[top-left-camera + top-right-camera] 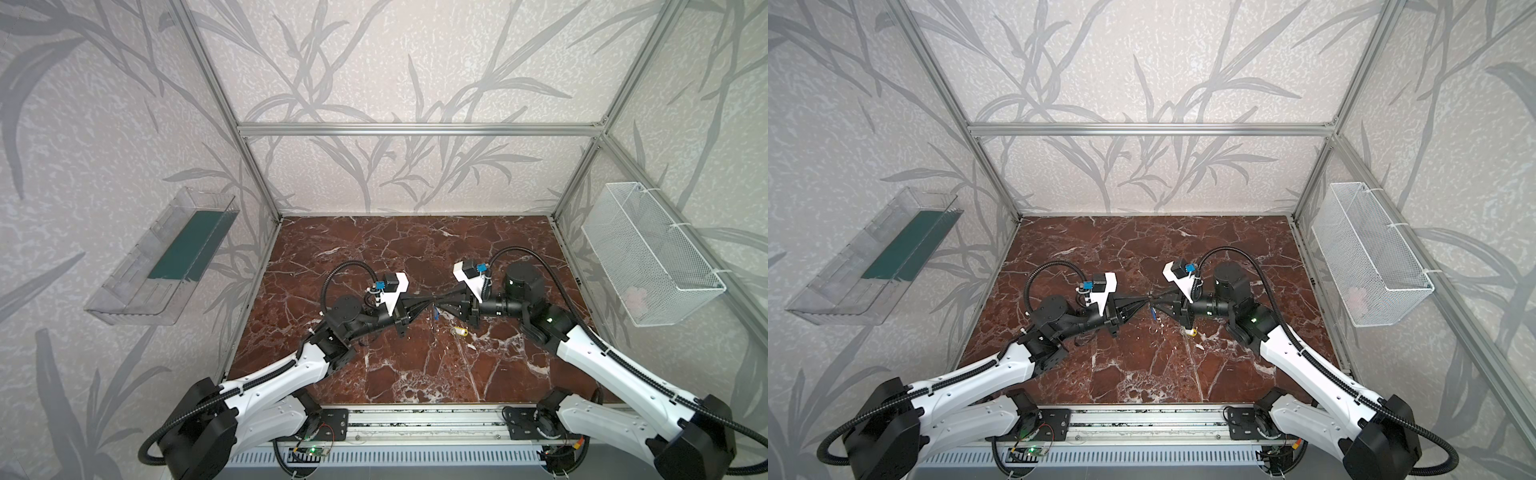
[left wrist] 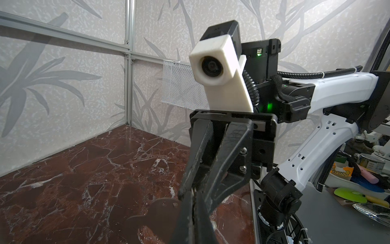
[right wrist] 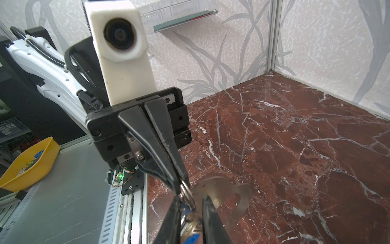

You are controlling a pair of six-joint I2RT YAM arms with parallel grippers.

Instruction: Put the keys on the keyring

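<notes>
Red-brown marble tabletop (image 1: 395,249) is enclosed by leaf-patterned walls (image 1: 374,62) and an aluminium frame (image 1: 415,129). A clear tray (image 1: 158,266) is mounted on the wall left of the tabletop, a mesh basket (image 1: 652,257) on the wall right of it. Above the tabletop's middle, left gripper (image 1: 428,300) and right gripper (image 1: 442,301) are met tip to tip. Left jaws are clenched on a small wire ring (image 3: 186,191) just beside the keyring (image 3: 230,190), both seen off the tabletop. Right jaws are slightly parted around the blue key (image 3: 191,236); whether it is gripped cannot be told. Yellow key (image 1: 460,331) is seen lying on the tabletop, near its middle.
</notes>
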